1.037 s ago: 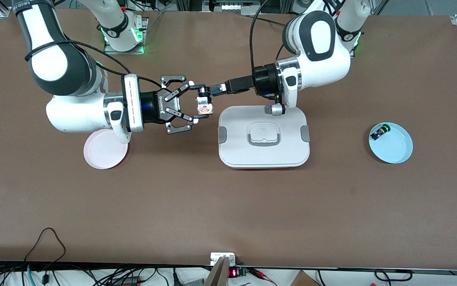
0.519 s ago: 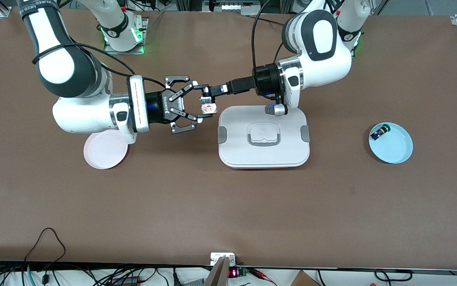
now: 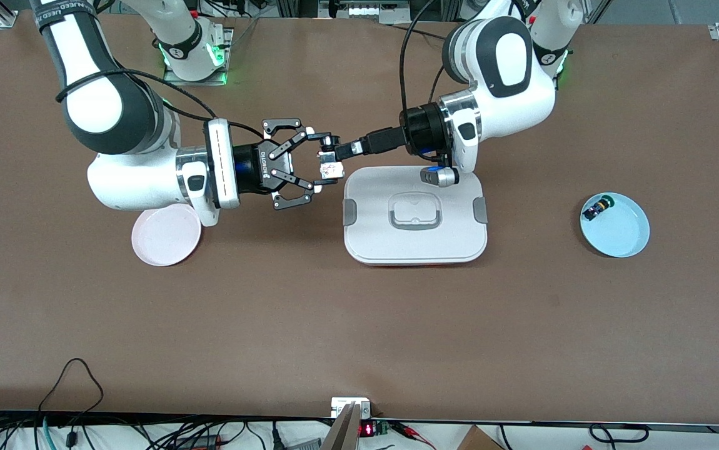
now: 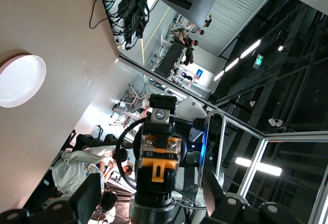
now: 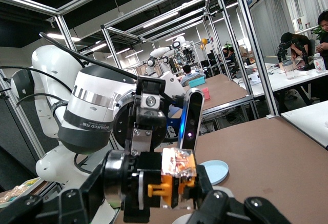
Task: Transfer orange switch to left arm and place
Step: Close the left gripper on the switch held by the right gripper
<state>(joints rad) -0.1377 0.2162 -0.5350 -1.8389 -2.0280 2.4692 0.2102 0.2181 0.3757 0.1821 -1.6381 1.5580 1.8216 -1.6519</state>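
The orange switch [image 3: 329, 169] is held up in the air by my right gripper [image 3: 333, 152], which is shut on its black middle, just off the box's edge toward the left arm's end. My left gripper is open, with one finger on each side of the switch's whitish base. In the right wrist view the switch [image 5: 177, 175] sits between my spread fingers, with the left gripper [image 5: 143, 131] still open around it. In the left wrist view the switch [image 4: 158, 157] sits between my left gripper's open fingers. The white box [image 3: 372, 240] lies on the table under the right forearm.
A pink plate [image 3: 165, 240] lies under the left arm's wrist. A blue plate [image 3: 619, 234] on the right arm's side holds a small green-capped switch [image 3: 597, 207]. Cables and gear line the table's near edge.
My left gripper has moved toward the right arm's end, so its open fingers now flank the switch. My right gripper has shifted slightly, still holding the switch.
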